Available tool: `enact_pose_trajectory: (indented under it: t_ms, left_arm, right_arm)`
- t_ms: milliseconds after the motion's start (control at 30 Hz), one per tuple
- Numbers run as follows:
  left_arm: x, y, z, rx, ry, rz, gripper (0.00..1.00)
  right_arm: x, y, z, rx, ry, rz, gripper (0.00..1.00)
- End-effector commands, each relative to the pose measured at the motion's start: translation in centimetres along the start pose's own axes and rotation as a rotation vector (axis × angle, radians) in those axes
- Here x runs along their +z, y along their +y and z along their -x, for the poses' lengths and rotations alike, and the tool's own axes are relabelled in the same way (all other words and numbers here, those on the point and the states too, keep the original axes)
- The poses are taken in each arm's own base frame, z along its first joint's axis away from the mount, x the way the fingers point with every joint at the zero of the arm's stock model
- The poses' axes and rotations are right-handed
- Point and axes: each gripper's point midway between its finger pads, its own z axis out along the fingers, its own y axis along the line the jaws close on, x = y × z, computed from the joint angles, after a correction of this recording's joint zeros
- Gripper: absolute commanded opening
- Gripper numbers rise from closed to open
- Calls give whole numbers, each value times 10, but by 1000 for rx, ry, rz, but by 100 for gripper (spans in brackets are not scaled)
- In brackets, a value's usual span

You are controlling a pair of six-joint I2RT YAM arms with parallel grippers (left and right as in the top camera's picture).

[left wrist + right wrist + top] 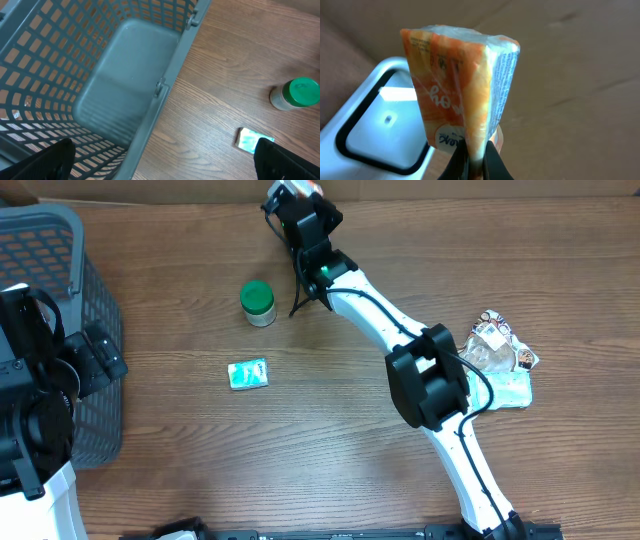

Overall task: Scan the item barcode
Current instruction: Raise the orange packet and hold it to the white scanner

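While the right pincer (476, 154) grips the orange-and-white plastic-wrapped packet (460, 85) by its seam near the white scanner with a dark-rimmed window (375, 125), its barcode face, unseen here, should turn squarely toward that window; the left pincer (165, 162) gapes wide.

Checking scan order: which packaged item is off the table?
The orange plastic-wrapped packet, pinched in the right gripper; the small teal packet and green-lidded jar sit on the wooden table.

The orange packet (460, 85) hides part of what seems a white scanner (375, 127); its print is blurred.
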Motion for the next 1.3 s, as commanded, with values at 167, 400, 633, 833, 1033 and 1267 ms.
enact_pose_trajectory:
  t_ms: [167, 400, 633, 833, 1033, 1267]
  left_arm:
    - [-8, 4, 5, -33, -30, 7, 100]
    - [-8, 4, 5, -33, -30, 7, 100]
    - [-7, 4, 5, -33, -29, 7, 100]
    - [-8, 4, 5, -33, -30, 7, 100]
    - [-8, 4, 5, -33, -30, 7, 100]
    - [-8, 4, 5, -33, -30, 7, 99]
  right_arm:
    - [10, 13, -14, -138, 22, 0, 4]
    - [10, 13, -20, -152, 51, -4, 4]
    - [-4, -1, -14, -125, 74, 15, 4]
    - [-42, -35, 4, 21, 104, 52, 4]
    - [-110, -31, -9, 209, 258, 256, 4]
    - [-209, 27, -63, 535, 695, 692, 4]
